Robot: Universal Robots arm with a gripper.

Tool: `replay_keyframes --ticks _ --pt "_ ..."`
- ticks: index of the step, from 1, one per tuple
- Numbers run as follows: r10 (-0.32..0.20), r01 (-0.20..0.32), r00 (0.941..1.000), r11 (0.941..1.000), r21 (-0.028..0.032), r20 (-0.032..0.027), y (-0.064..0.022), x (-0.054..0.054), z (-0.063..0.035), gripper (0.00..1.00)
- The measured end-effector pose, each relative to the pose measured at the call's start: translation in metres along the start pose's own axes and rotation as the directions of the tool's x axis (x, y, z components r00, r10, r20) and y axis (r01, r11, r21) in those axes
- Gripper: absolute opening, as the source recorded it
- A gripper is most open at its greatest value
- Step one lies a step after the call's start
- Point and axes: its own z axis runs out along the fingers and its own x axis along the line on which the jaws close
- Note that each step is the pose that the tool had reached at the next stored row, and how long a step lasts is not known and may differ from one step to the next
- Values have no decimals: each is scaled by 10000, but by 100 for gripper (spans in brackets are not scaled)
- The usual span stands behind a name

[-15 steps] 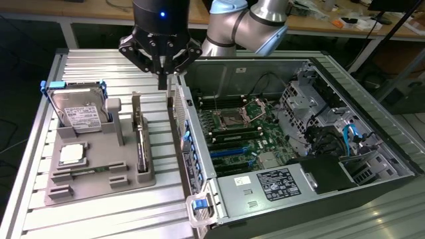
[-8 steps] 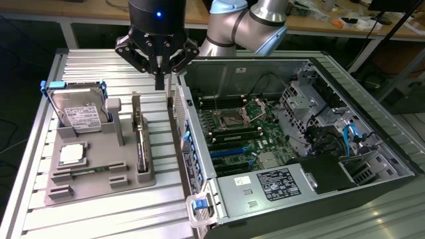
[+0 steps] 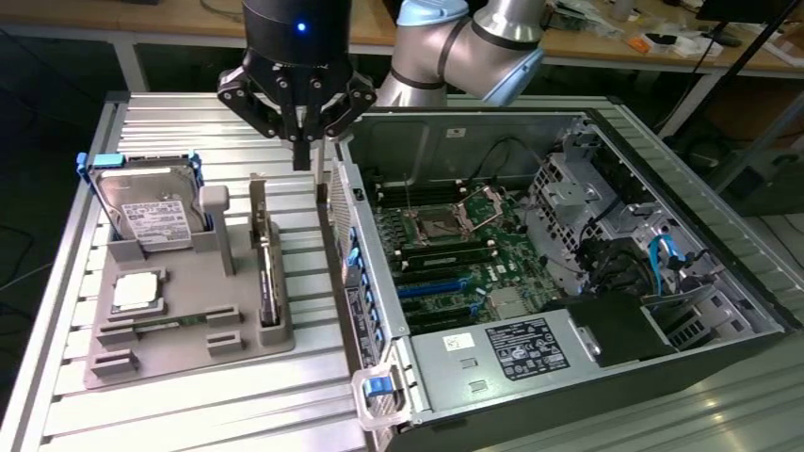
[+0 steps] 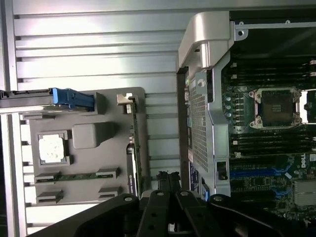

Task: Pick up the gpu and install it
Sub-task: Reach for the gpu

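Exterior view: gpu (image 3: 265, 273) stands on edge, lengthwise toward camera.

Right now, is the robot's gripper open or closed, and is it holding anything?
Gripper: closed, holding nothing; the graphics card stands in the gray tray below it.

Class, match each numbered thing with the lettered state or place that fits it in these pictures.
1 gpu
2 hard drive
3 processor chip
4 gripper

A lying flat in the grey holder
B shut, holding nothing
C set in a blue frame
D standing on edge, on the side nearest the computer case

Pairs: 1-D, 2-C, 3-A, 4-B
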Motion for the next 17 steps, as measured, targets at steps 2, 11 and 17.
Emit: replay_keyframes --ticks 2,11,17 --pt "-213 213 9998 9998 -4 -34 0 0 0 11" --pt "-867 867 9961 9962 -20 -160 0 3 0 11" --pt "-897 896 9958 9960 -22 -159 -7 185 9 11"
